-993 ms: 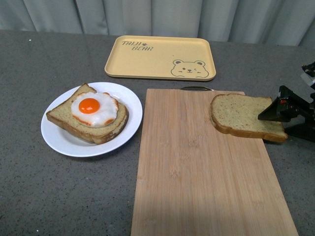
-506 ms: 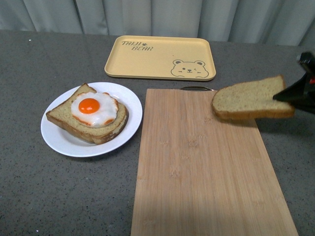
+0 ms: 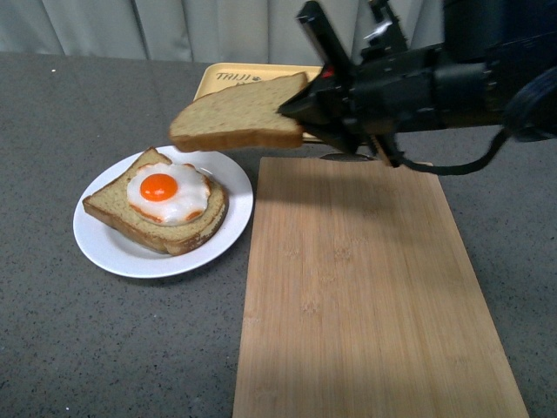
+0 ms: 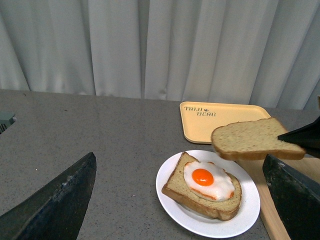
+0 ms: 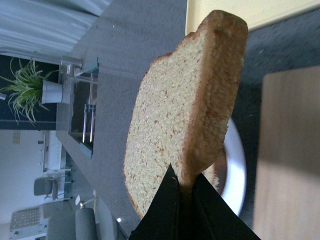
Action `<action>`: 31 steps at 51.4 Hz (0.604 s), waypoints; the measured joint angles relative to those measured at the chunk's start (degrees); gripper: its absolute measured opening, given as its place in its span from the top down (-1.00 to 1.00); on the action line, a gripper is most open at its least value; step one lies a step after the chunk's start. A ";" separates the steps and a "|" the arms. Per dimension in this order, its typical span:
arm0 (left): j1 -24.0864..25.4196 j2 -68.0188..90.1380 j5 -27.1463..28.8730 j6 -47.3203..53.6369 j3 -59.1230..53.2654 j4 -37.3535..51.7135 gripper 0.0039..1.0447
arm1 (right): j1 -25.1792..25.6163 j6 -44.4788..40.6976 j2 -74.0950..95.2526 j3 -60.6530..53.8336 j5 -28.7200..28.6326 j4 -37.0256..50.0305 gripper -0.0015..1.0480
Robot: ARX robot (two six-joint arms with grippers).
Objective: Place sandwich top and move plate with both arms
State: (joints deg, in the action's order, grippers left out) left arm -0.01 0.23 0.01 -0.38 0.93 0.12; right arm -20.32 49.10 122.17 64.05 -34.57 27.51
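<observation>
Wooden cutting board (image 3: 365, 296) lies flat on the grey surface (image 3: 87, 348). Just left of it, a bread slice (image 3: 117, 216) carries a fried egg (image 3: 165, 193). Behind them, a yellow tray (image 4: 220, 117) sits before pale curtains (image 3: 174, 26).

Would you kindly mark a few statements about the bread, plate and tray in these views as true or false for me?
1. The right gripper holds the sandwich top by one edge. True.
2. The sandwich top already rests on the fried egg. False: it hangs in the air, clear of the egg.
3. A bread slice lies on the cutting board. False: one slice is on the plate, the other is in the gripper.
4. The egg-topped slice lies on the white plate. True.
5. The yellow tray sits nearer the robot than the plate. False: it lies beyond the plate, towards the curtain.
</observation>
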 joint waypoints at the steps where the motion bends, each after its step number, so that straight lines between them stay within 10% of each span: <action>1: 0.00 0.00 0.00 0.00 -0.02 0.00 -0.88 | -1.36 1.14 1.14 0.94 0.20 0.02 0.96; 31: 0.00 0.00 0.00 0.00 -0.02 0.00 -0.88 | -11.63 4.94 11.37 15.21 4.87 -9.75 0.96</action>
State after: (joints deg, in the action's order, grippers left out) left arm -0.01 0.23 0.01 -0.38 0.91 0.12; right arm -31.94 54.04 133.53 79.26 -29.69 17.76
